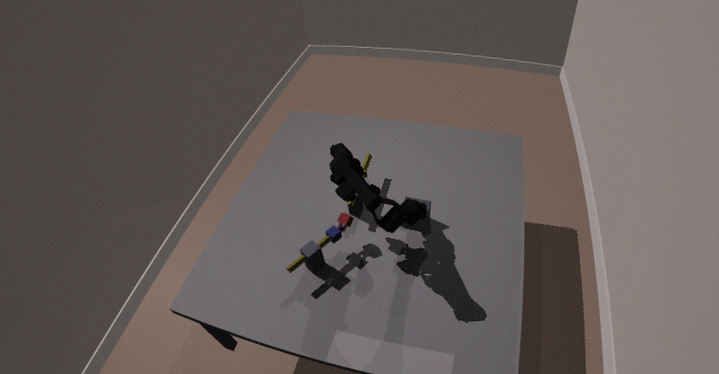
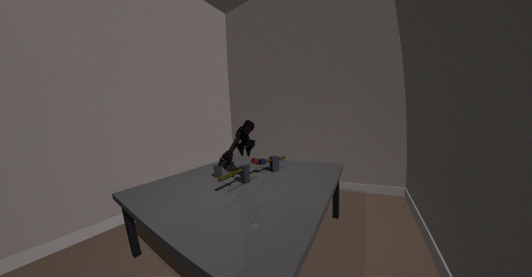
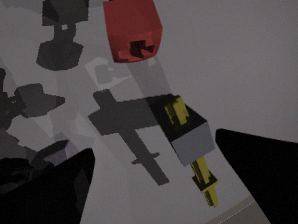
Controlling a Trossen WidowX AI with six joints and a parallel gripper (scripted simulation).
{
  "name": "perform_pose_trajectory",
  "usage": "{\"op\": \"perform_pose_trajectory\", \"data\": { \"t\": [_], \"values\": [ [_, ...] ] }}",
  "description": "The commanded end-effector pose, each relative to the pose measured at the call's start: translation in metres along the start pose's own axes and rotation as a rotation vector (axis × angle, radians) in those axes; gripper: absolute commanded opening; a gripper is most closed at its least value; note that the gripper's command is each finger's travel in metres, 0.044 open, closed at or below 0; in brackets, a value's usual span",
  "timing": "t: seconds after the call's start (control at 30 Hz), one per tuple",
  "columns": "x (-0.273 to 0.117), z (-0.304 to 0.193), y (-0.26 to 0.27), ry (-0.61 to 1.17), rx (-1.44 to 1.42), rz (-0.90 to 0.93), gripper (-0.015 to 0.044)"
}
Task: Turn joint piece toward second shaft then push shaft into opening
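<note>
Fingers wide apart and holding nothing, the robot's gripper (image 1: 340, 185) (image 2: 245, 155) (image 3: 156, 145) hangs above the work on a gray tabletop (image 1: 261, 195) (image 2: 260, 208), its only arm being the one to make the move. In the wrist view the yellow second shaft (image 1: 368, 161) (image 2: 231, 174) (image 3: 202, 172) lies below the fingers, nearer the right-hand one, its long axis slanting down toward the picture's lower right, roughly crosswise to the gap between the fingertips. Seen from the top, that shaft points toward the tabletop's far edge, while the fixed shaft (image 1: 294, 264) (image 2: 281, 158) points toward the near left corner. Between them sits the red joint piece (image 1: 344, 218) (image 2: 254, 161) (image 3: 132, 25), apart from the gripper, its opening facing the second block (image 2: 244, 173) (image 3: 195, 142) and apparently close to lined up. The coming step looks to be a further turn of the red piece, which calls for going back to it and taking hold of it while the second shaft stays where it is; an off-line push could jam it. No brand, label or writing is readable
</note>
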State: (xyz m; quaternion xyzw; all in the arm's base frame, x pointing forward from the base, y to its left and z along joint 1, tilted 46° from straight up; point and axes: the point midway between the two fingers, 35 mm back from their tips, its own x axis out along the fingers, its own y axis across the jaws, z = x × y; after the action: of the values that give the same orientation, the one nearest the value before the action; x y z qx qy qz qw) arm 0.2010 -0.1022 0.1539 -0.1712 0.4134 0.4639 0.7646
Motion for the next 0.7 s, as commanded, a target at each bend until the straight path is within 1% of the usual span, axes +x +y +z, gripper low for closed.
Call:
{"op": "perform_pose_trajectory", "data": {
  "t": [0.0, 0.13, 0.3, 0.57, 0.67],
  "values": [
    [0.011, 0.002, -0.002, 0.047, -0.024, 0.06, 0.044],
    [0.019, 0.004, -0.003, 0.084, -0.046, 0.103, 0.044],
    [0.022, 0.005, -0.003, 0.086, -0.047, 0.105, 0.044],
    [0.052, 0.008, 0.0, 0.085, -0.049, 0.104, 0.044],
    [0.058, 0.009, 0.001, 0.084, -0.049, 0.104, 0.044]
  ]
}}
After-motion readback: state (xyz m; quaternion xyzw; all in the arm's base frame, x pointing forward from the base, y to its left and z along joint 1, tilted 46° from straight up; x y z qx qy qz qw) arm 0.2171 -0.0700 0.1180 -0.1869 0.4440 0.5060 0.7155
